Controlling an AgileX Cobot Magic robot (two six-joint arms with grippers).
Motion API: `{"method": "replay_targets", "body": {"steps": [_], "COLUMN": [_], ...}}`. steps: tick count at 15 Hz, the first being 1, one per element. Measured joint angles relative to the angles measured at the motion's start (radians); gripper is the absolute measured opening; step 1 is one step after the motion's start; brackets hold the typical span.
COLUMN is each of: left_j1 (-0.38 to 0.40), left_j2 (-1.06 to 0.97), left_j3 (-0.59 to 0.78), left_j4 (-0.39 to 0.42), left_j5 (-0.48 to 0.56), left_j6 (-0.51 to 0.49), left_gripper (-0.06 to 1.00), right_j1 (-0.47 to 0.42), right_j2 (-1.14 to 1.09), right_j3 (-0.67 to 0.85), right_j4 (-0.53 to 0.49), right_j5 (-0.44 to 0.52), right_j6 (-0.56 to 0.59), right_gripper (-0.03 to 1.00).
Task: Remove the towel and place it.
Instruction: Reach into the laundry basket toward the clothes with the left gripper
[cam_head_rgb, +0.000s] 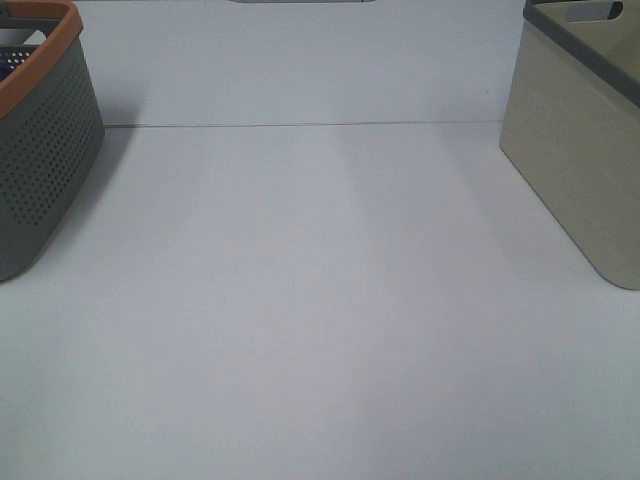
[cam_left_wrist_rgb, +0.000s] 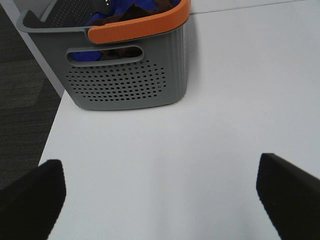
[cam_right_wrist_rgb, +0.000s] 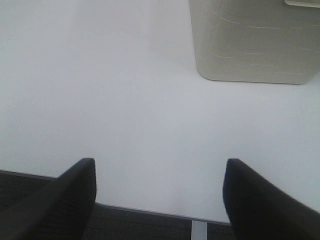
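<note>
The towel (cam_left_wrist_rgb: 134, 15) shows in the left wrist view as a dark reddish-brown cloth bunched inside the grey basket with an orange rim (cam_left_wrist_rgb: 125, 80), next to a blue cloth (cam_left_wrist_rgb: 145, 4). Most of it is hidden by the basket wall. In the exterior high view the same basket (cam_head_rgb: 40, 150) stands at the far left, and the towel does not show there. My left gripper (cam_left_wrist_rgb: 160, 200) is open and empty, over the table a short way from the basket. My right gripper (cam_right_wrist_rgb: 160, 200) is open and empty, at the table's front edge. Neither gripper shows in the exterior high view.
A beige basket with a grey rim (cam_head_rgb: 580, 150) stands at the far right and also shows in the right wrist view (cam_right_wrist_rgb: 250, 45). The white table (cam_head_rgb: 320, 300) lies between the baskets. Dark floor (cam_left_wrist_rgb: 20, 100) lies past the table's left edge.
</note>
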Motion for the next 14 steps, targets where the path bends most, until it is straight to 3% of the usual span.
{"method": "replay_targets", "body": {"steps": [3, 5, 6, 7, 10, 14], "left_j1": [0.000, 0.000, 0.000, 0.000, 0.000, 0.000], "left_j2": [0.000, 0.071, 0.154, 0.351, 0.665, 1.069], "left_j3": [-0.009, -0.106, -0.181, -0.339, -0.556, -0.794], "left_j4": [-0.001, -0.004, -0.006, -0.010, -0.017, -0.029], "left_j5": [0.000, 0.031, 0.058, 0.124, 0.176, 0.177], "left_j6": [0.095, 0.145, 0.151, 0.155, 0.177, 0.330], "left_gripper": [0.99, 0.99, 0.99, 0.99, 0.99, 0.99], "right_j1": [0.000, 0.000, 0.000, 0.000, 0.000, 0.000], "right_j2": [0.000, 0.000, 0.000, 0.000, 0.000, 0.000], "right_j3": [0.000, 0.000, 0.000, 0.000, 0.000, 0.000], "right_j4": [0.000, 0.000, 0.000, 0.000, 0.000, 0.000], "right_j5": [0.000, 0.000, 0.000, 0.000, 0.000, 0.000], "right_j6": [0.000, 0.000, 0.000, 0.000, 0.000, 0.000], "right_gripper": [0.63, 0.63, 0.63, 0.63, 0.63, 0.63]}}
